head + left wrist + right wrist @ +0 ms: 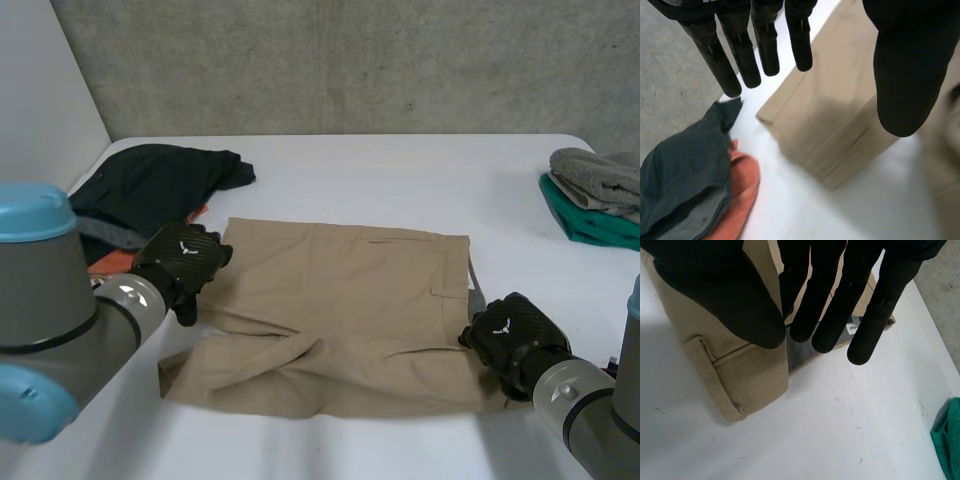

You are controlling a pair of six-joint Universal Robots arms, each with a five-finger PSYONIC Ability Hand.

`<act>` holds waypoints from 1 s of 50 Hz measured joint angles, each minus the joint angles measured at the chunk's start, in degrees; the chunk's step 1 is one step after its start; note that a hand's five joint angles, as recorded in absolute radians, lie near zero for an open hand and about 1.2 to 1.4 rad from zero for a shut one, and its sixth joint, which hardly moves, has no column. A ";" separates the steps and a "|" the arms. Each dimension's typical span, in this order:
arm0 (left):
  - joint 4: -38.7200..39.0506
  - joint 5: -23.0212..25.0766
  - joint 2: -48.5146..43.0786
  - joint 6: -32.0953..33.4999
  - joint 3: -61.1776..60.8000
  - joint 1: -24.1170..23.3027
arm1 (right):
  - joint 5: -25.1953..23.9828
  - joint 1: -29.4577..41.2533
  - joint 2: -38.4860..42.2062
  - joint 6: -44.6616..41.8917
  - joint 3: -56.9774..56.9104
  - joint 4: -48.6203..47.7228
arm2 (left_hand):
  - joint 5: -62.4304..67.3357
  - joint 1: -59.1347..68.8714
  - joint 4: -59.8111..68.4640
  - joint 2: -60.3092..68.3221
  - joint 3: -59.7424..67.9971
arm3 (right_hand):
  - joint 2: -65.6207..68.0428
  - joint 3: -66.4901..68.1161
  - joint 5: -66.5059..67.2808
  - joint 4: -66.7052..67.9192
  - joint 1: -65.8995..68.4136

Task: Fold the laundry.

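Fingers [767,45] of the left hand [185,262] hang straight and spread, holding nothing, above 1 corner of the tan garment [340,300]; the thumb is held apart from them over the same cloth; in the head view this hand sits at the left edge of the garment, left of the frame's centre. Fingers [825,315] of the right hand [510,338] are straight too, with the thumb close beside them and tan cloth caught between; they are over the waistband end of the garment, where 1 belt loop and a grey lining show; in the head view this hand is at the garment's right edge, in the lower right of the frame. The 1 tan garment lies flat in the middle of the white bench [400,170], rumpled along its near edge. At the upper left lie 1 dark garment [150,185] and 1 orange cloth [112,262], touching each other; at the right edge 1 grey towel [600,172] rests on 1 green cloth [600,225].
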 measured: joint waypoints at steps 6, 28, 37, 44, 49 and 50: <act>-5.85 0.53 8.81 -8.53 -4.08 -3.25 | 0.07 -0.01 0.00 0.00 0.03 0.00 | -1.28 -0.64 -1.02 -1.12 -1.29 | 0.00 0.00 0.00 0.00 0.00; 1.97 -1.31 -3.16 -13.72 1.07 -7.36 | 0.15 0.15 -0.14 3.44 -3.12 -1.62 | 40.50 41.79 43.85 43.02 42.02 | 0.00 0.00 0.00 0.00 0.00; 7.12 -3.83 -9.20 -13.69 17.50 -6.69 | 0.70 1.21 6.58 5.34 -14.81 -9.55 | 40.50 41.79 43.85 43.10 42.03 | 0.00 0.06 0.00 0.01 0.00; 7.31 -3.88 -22.42 -13.51 32.55 -5.08 | 2.67 2.28 20.02 6.18 -29.41 -15.55 | 40.50 41.79 43.90 43.10 42.03 | 0.00 0.06 0.00 0.01 0.00; 7.79 -3.56 -30.97 -13.54 41.83 -3.19 | 3.88 2.59 30.79 6.28 -40.37 -18.99 | 38.53 38.80 39.92 39.09 38.31 | -0.82 -0.85 -0.90 -1.04 0.00; 7.95 -3.55 -32.35 -13.56 43.39 -2.96 | 4.00 2.60 32.66 6.34 -42.15 -19.83 | 23.20 19.98 23.94 23.12 22.56 | -7.90 -6.89 -7.06 -7.21 -6.31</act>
